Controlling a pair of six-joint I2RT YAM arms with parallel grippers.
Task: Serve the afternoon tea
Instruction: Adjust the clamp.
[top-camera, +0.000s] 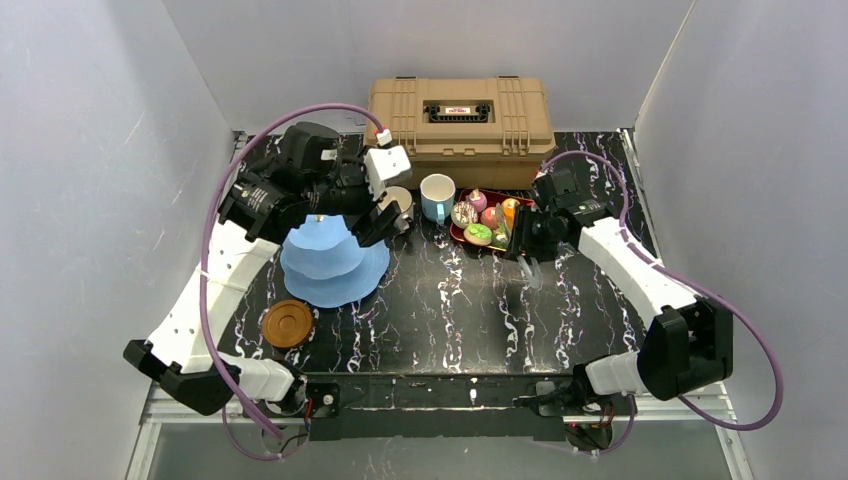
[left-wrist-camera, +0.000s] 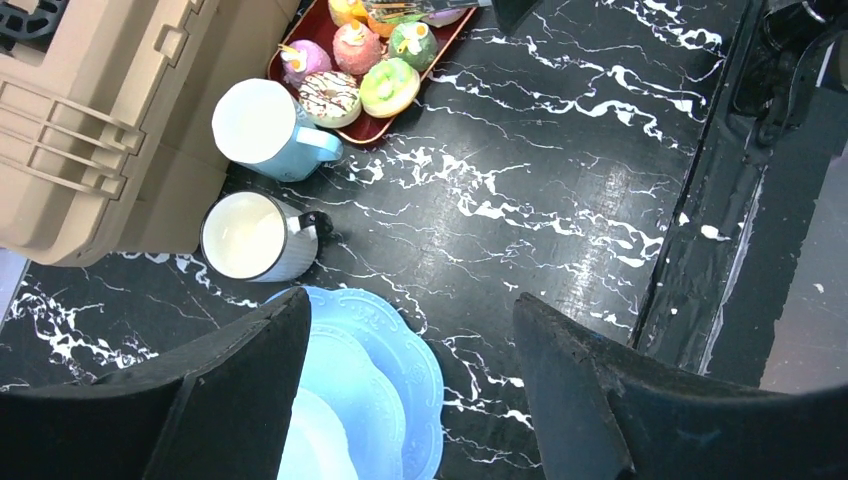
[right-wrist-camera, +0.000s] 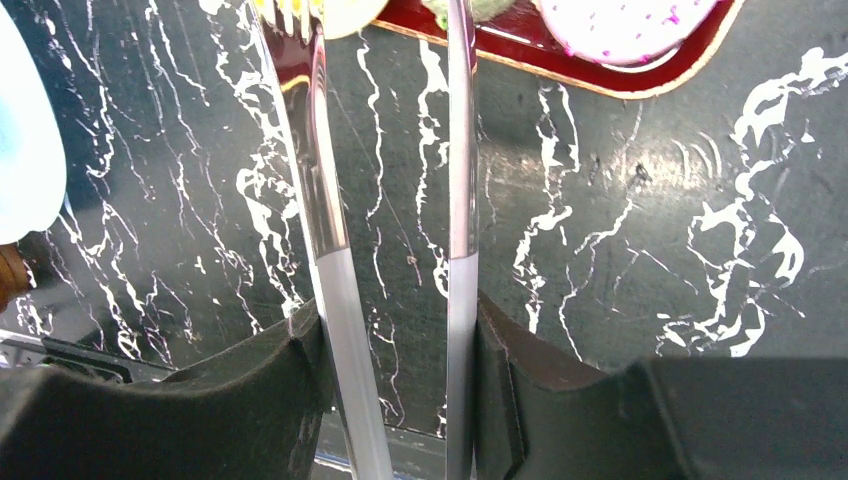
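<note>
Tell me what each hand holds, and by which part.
Right hand clamps the metal tongs across both arms, their tips toward the tray. Left hand is open, holding nothing.

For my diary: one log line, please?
left gripper open near cake stand | right gripper holding tongs | cakes on tray

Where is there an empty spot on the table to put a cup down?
The biggest bare patch is the middle of the black table, between the cake stand on the left, the right arm, and the red tray behind. The back strip before the toolbox is crowded: white mug, blue mug, tray, and the right gripper holding metal tongs.
</note>
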